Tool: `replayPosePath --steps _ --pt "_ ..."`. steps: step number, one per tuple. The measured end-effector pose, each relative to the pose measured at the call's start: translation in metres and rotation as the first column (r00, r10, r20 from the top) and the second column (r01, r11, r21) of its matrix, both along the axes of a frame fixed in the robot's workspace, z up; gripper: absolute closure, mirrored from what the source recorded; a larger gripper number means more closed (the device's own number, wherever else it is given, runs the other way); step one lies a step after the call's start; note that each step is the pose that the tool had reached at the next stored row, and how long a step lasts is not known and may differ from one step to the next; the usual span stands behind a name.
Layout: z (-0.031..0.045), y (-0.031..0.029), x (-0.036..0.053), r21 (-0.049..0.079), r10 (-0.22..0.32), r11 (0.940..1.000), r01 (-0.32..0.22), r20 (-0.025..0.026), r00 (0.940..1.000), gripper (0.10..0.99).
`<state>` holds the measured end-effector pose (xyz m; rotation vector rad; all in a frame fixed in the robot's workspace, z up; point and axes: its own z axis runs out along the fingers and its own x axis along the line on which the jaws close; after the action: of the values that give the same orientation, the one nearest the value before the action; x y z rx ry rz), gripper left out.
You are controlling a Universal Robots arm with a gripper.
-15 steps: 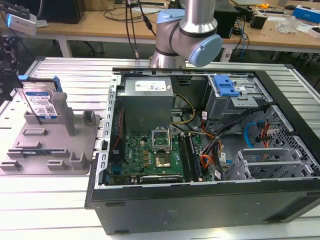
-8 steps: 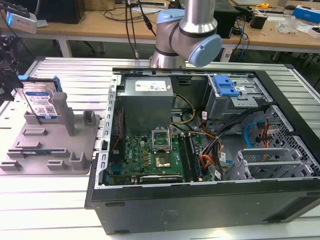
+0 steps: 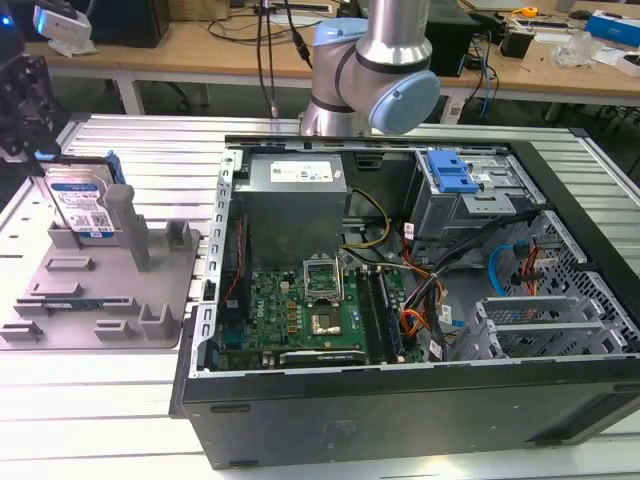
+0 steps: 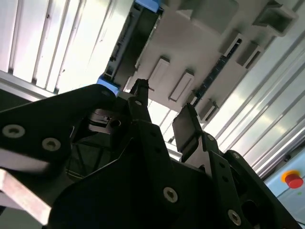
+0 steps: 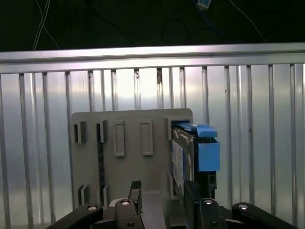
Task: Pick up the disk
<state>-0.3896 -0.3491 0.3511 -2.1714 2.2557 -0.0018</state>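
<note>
The disk is a silver hard drive with a white-and-blue label and blue side rails. It stands upright on edge in a slot at the back of the grey plastic holder, at the exterior view's left. My black gripper hangs just above and beside the disk's top edge. In the first wrist view the gripper is open, with the disk and its blue rail just beyond one finger and nothing between the fingers. In the second wrist view the gripper stands apart from the edge-on disk.
An open computer case with motherboard, cables and a blue-latched drive cage lies to the exterior view's right of the holder. Everything rests on a ribbed metal table. A red button shows in the second wrist view.
</note>
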Motion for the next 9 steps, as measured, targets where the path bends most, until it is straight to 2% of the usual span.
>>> replayPosePath --steps 4,6,9 --pt "-0.0002 0.0154 -0.0005 0.000 0.001 1.0000 -0.001 0.0000 1.0000 0.604" --pt "-0.0005 0.0219 -0.0043 0.000 0.001 1.0000 -0.001 -0.0001 1.0000 0.604" --pt "-0.0024 0.0231 -0.0160 0.000 0.003 1.0000 -0.003 -0.0001 1.0000 0.604"
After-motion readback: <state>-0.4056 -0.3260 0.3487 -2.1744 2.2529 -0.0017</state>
